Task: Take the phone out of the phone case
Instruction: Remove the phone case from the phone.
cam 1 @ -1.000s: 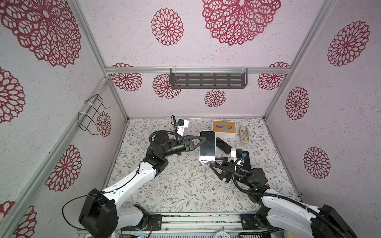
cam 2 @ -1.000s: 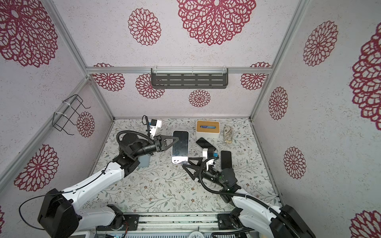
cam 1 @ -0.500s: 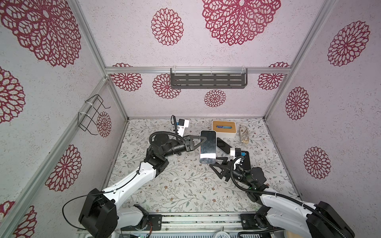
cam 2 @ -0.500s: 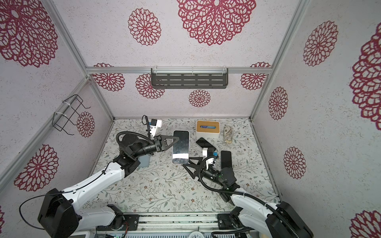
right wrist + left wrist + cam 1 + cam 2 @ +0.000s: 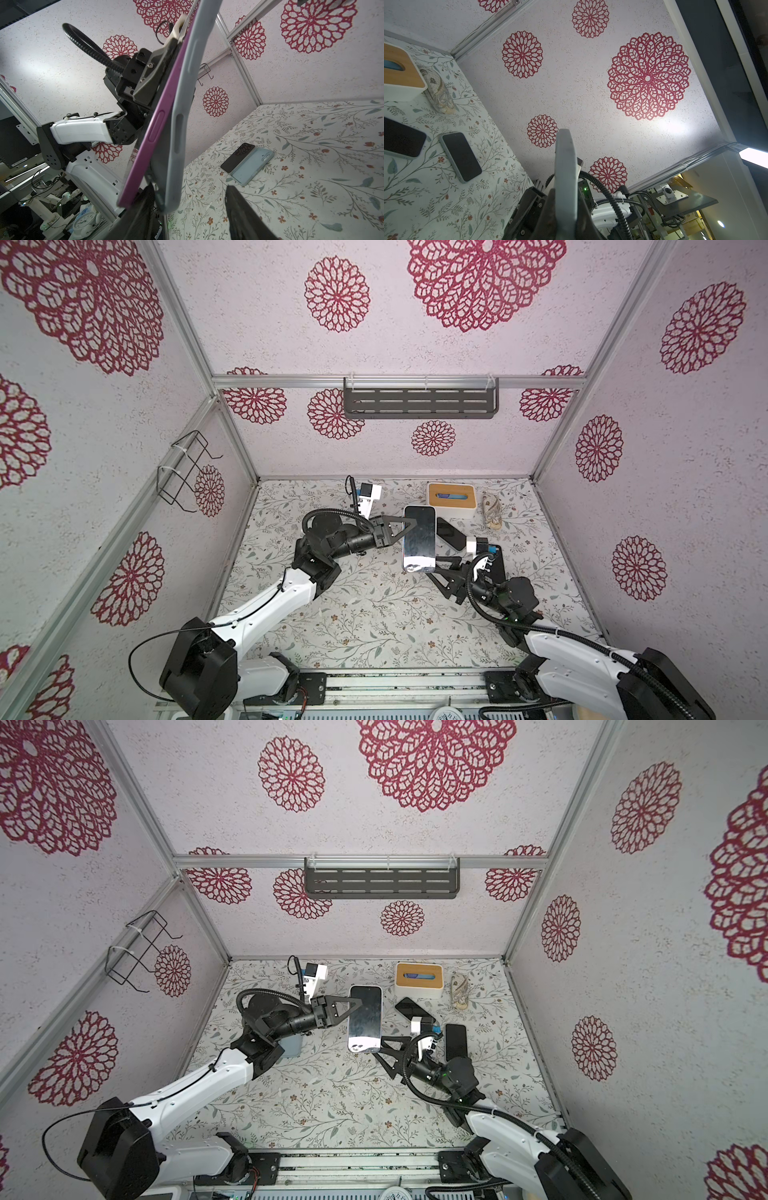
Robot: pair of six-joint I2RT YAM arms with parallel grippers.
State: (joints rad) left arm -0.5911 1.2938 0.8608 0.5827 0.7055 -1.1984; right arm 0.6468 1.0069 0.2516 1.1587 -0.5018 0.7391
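With the left gripper (image 5: pixel 405 529) clamped across the purple slab phone (image 5: pixel 154 128) and its partly peeled grey-blue silicone case (image 5: pixel 182 99), the open right gripper (image 5: pixel 189 190) may close on both, re-seating them

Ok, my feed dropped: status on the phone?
Left claw shut on phone, held in the air. Right claw open at its lower end. Phone's end peeled from case, not out. Other phones lie on the table, apart.
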